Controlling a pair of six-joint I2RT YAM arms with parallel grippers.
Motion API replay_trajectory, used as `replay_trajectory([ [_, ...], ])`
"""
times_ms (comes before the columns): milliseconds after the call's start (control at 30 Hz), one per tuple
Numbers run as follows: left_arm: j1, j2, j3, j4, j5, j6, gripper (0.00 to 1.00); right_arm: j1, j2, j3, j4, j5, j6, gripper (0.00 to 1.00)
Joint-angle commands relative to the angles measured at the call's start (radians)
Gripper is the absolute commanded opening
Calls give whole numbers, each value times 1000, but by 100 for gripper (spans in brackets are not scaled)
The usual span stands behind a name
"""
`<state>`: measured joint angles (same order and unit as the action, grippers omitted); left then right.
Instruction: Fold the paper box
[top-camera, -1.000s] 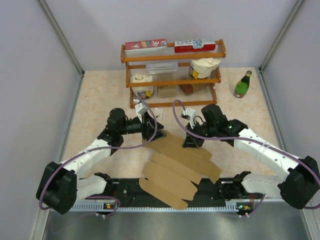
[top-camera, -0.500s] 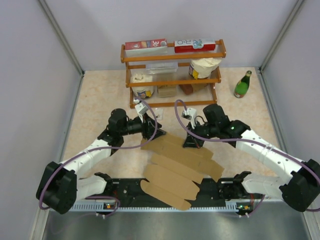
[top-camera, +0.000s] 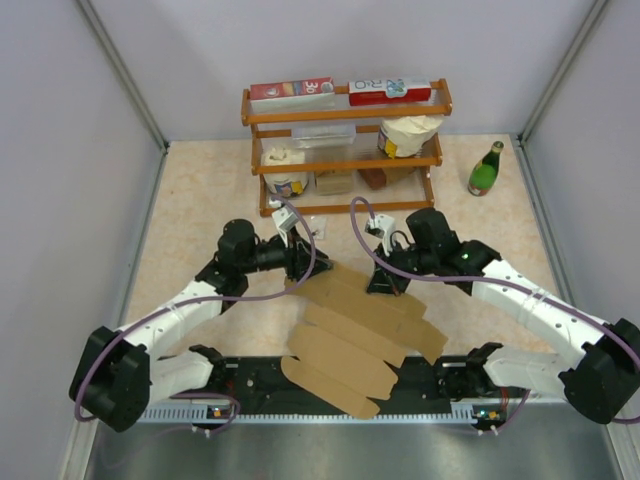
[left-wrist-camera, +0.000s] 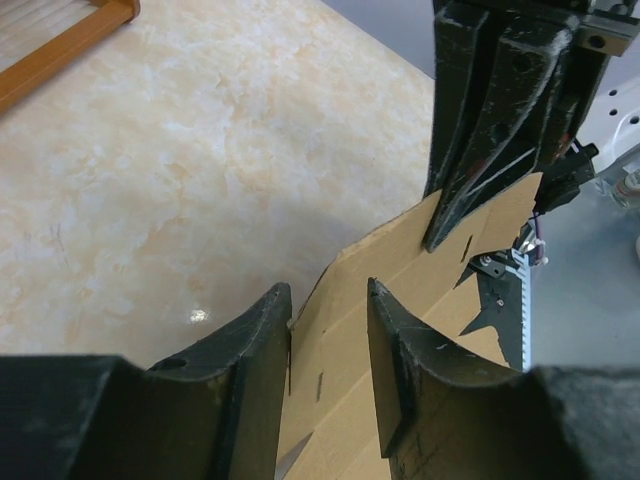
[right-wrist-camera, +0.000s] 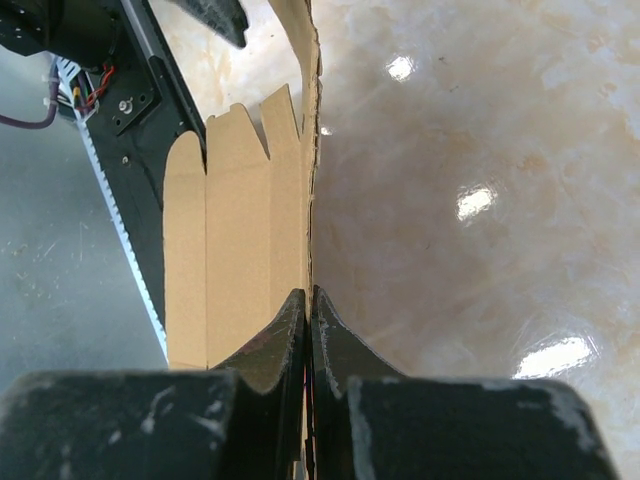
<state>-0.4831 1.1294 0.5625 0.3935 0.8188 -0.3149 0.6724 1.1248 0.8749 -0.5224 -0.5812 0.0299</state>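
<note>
The paper box (top-camera: 350, 330) is held up off the table, unfolded, in the lower centre of the top view. It is a plain brown cardboard blank with parallel creases, narrow slots and rounded flaps. Its nearest flaps are overhanging the black base rail (top-camera: 250, 375) at the bottom of the frame. The rest is raised above the glossy, beige marbled table (top-camera: 200, 200).

At the blank's upper right edge, the right gripper (right-wrist-camera: 308, 300) is pinching the cardboard. In the right wrist view its black, scuffed fingers are pressing together on the thin raised edge.

At the blank's upper left corner, the left gripper (left-wrist-camera: 328, 292) is standing spread. In the left wrist view its curved fingers (left-wrist-camera: 255, 350) are straddling the cardboard corner with a gap between them.

Further up the top view, a wooden rack (top-camera: 345, 118) is holding jars and packets, with red-and-white cartons (top-camera: 292, 91) lying on its top tier. A green bottle (top-camera: 486, 170) is standing upright at the upper right, well apart from the blank.
</note>
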Motion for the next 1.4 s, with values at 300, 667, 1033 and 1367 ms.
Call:
replay_trajectory([
  [300, -107, -83, 33, -96, -176, 25, 35, 12, -33, -2, 36, 26, 25, 0],
  [667, -163, -89, 56, -169, -256, 57, 24, 12, -31, -1, 41, 27, 42, 0],
  [1033, -230, -100, 89, -225, -421, 56, 17, 12, -23, -4, 42, 41, 51, 0],
  [1367, -302, -97, 122, -257, -518, 62, 10, 12, -17, -4, 48, 44, 57, 0],
])
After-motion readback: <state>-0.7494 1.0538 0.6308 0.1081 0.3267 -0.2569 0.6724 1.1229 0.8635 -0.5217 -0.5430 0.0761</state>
